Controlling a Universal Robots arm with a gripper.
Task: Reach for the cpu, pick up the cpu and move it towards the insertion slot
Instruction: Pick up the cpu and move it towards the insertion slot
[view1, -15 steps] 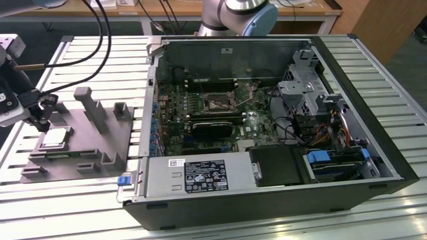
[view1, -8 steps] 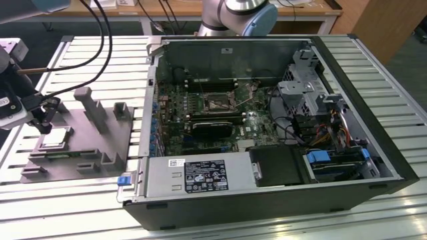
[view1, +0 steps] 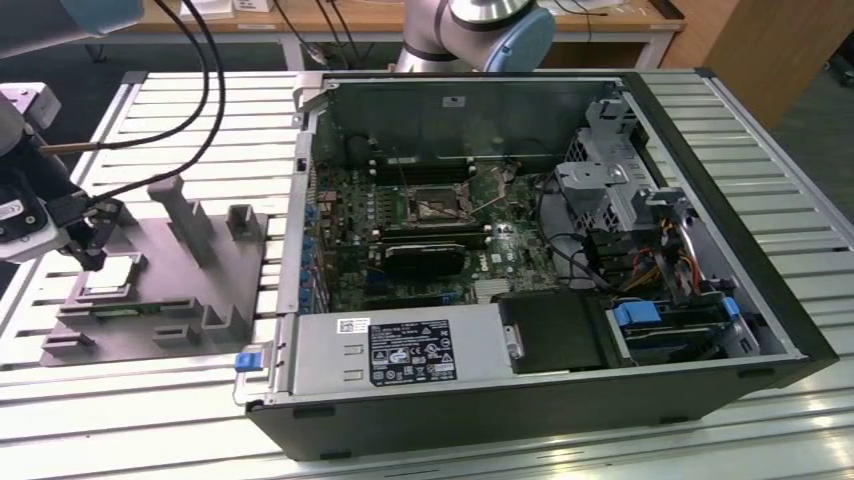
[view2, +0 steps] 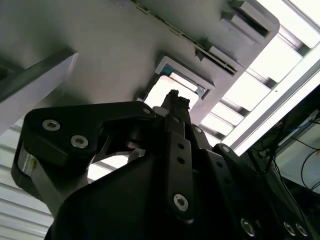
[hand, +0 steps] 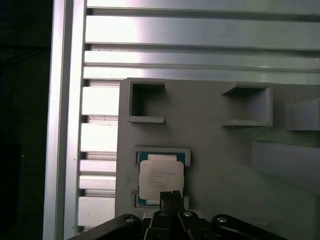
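Gripper (view1: 91, 258): at 9 o'clock in the exterior view, pointing down over the tray, fingertips drawn together. In the first wrist view the gripper (hand: 171, 196) sits over the cpu's edge; whether it touches cannot be told.
Cpu (view1: 118, 274): lies flat in a square recess of the tray, silvery top up (hand: 161, 179), at 4 o'clock of the gripper tip in the exterior view.
Tray (view1: 174, 300): grey plastic with posts and blocks, on the slatted metal table (view1: 80, 400), at 9 o'clock of the computer case.
Computer case (view1: 534, 400): open, motherboard exposed.
Insertion slot (view1: 437, 205): square socket with a shiny frame mid-board, well apart from the cpu, toward its 2 o'clock.
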